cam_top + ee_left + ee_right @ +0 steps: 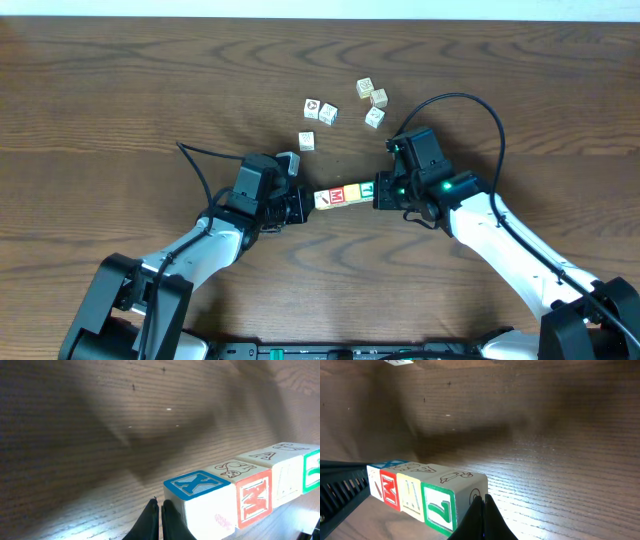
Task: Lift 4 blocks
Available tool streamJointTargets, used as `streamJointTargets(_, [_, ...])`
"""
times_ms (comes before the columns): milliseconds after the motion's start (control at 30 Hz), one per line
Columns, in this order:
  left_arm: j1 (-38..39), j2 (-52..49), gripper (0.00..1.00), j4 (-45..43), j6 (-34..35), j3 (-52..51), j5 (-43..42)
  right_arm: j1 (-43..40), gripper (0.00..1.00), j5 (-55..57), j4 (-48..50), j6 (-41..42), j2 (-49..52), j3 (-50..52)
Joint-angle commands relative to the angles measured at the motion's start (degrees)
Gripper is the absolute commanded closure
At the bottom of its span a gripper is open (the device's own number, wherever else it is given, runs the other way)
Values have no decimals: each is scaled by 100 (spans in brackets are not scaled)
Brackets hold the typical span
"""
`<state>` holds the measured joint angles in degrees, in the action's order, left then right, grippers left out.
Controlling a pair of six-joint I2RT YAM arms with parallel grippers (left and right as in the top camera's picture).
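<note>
Left hand and right hand face each other near the middle of the worktop, each with its two fingers pinched fully together, gripping nothing between those fingers. Instead they squeeze a row of four blocks from either end, one hand's tips against each end block. The dark brown wooden worktop fills most of the overhead view. Over it the two arms, white with black joints, reach in from the near edge, the left arm from the lower left and the right arm from the lower right, a black cable looping above the right one. The blocks sit side by side, touching, in one straight line between the hands. From the right wrist the green block is nearest, then a yellow block, a red block with a letter on it, and last a blue-topped block, which touches the left hand. In both wrist views the row's shadow falls apart from it on the wood, so the row seems to hang clear of the worktop. Several small pale cubes lie loose farther back, well apart from the row.
</note>
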<state>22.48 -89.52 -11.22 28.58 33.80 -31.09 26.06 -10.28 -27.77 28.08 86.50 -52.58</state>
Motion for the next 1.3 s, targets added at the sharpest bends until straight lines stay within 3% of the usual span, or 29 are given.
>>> streamJointTargets(0, [256,243,93,-260,4,566,-1193,238,99,-1552,138,61,-4,-188])
streamJointTargets(1267, [256,243,93,-256,4,684,-1202,238,99,-1572,-203,-201,-4,-328])
